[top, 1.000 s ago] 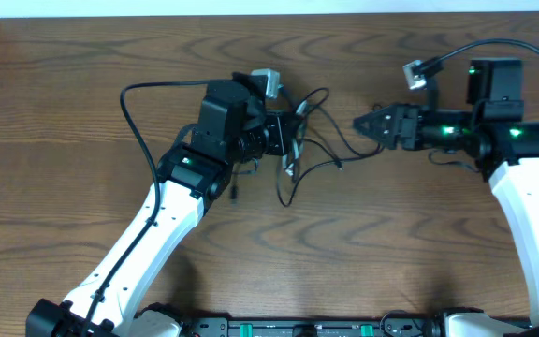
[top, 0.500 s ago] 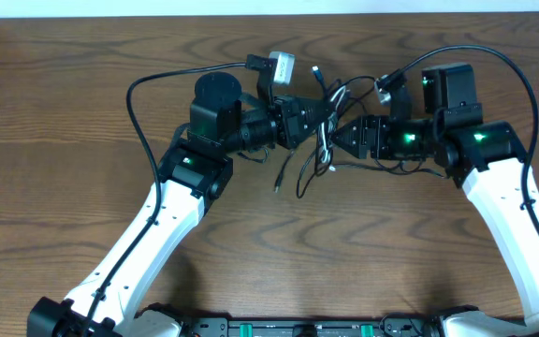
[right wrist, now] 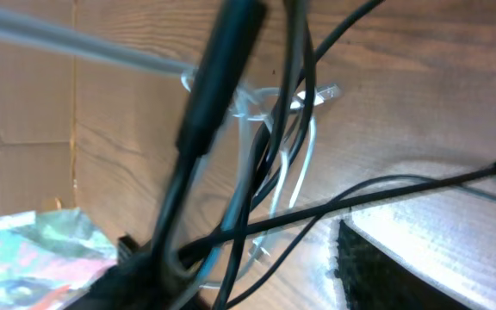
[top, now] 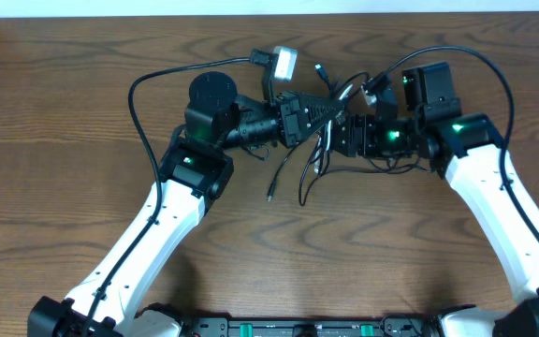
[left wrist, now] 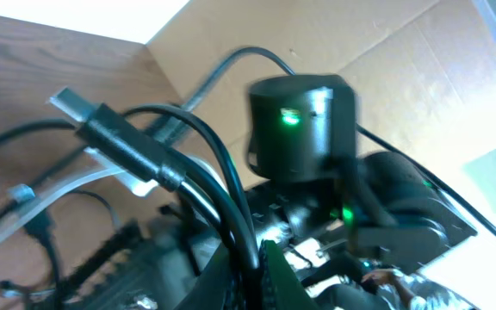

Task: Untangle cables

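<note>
Black cables [top: 309,173] bunch betw. arms; left pincer [top: 318,110] pinches them, right pincer [top: 342,133] grip unclear. Pulling apart now prob. tightens knot.

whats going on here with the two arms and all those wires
Two robot arms are working on a tangle of cables near the back of the table. The left tool is shut on the bundle, with loose ends hanging above the wood. The right tool faces it from the other side, jaws apart around some strands. Nothing is separated yet.
</note>
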